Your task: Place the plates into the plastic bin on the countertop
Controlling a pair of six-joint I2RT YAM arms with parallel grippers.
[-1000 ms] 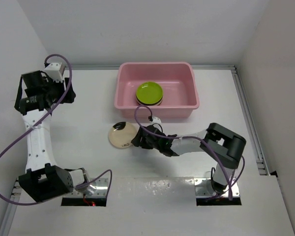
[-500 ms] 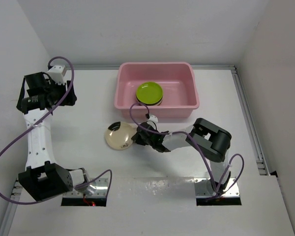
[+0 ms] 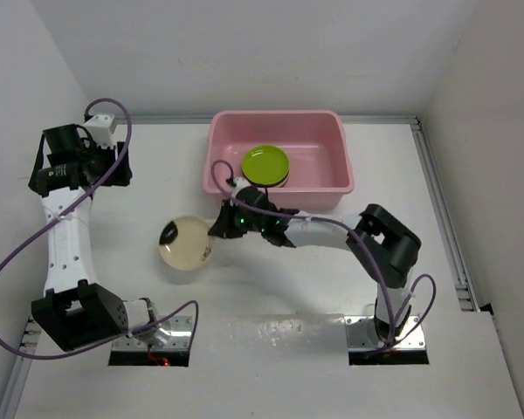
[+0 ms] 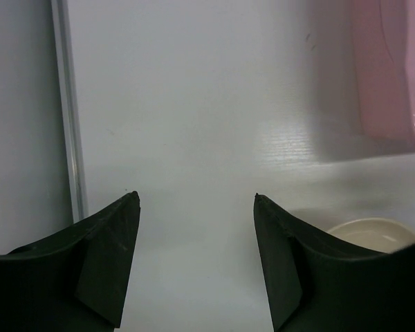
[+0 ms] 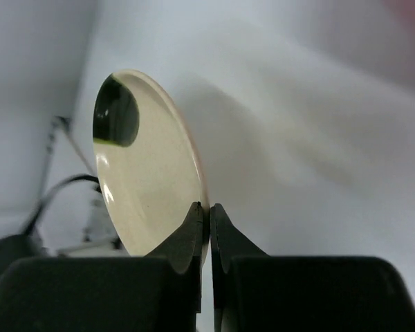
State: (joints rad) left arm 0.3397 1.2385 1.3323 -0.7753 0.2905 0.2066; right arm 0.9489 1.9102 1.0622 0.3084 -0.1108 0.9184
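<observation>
Where jaws meet, right gripper [image 5: 206, 211] pinches plate [image 5: 149, 180] (cream).

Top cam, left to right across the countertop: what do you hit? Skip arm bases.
left gripper → cream plate → lime green plate, which lies inside the pink bin

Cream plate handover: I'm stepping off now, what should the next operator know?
Right claw: shut on the rim of the cream plate, which is tilted, near the front-left corner of the pink bin.
Left claw: open, empty, over the countertop left of the bin.
Done: green plate tops a stack in the bin.
Left: carry the cream plate into the bin.
</observation>
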